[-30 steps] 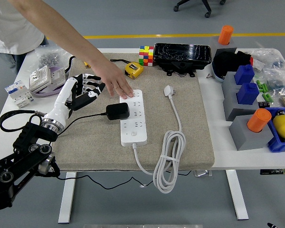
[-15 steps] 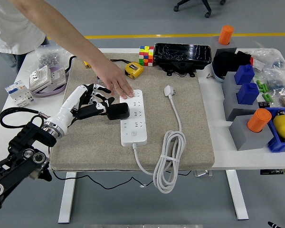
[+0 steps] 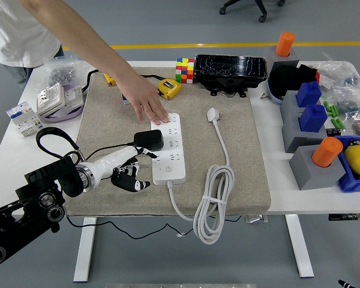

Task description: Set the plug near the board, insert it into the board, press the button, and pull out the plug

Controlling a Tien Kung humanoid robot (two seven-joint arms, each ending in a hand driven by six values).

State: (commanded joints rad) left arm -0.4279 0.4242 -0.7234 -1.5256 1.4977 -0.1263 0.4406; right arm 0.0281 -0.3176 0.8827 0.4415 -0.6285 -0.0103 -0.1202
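A white power strip (image 3: 168, 147) lies on the grey felt mat (image 3: 228, 180), its button (image 3: 168, 169) at the near end. A black plug (image 3: 149, 140) with a black cord sits in the strip's left side. My left hand (image 3: 134, 179) hovers low over the mat just left of the strip's near end, below the plug, its index finger stretched out to the strip's left edge, its other black fingers (image 3: 127, 182) curled under and holding nothing. A person's hand (image 3: 149, 105) rests flat on the strip's far end. The strip's own white plug (image 3: 213, 114) and coiled cable (image 3: 213, 201) lie to the right.
A yellow tape measure (image 3: 168, 88), a colour cube (image 3: 184, 69) and a black case (image 3: 230, 71) stand at the mat's far edge. Socket parts (image 3: 51, 99) lie at left. Blue and grey blocks with orange cylinders (image 3: 327, 151) crowd the right side.
My left hand swung from beside the plug down toward the table's near side and its fingers but the index finger curled under. The person's hand stayed on the strip.
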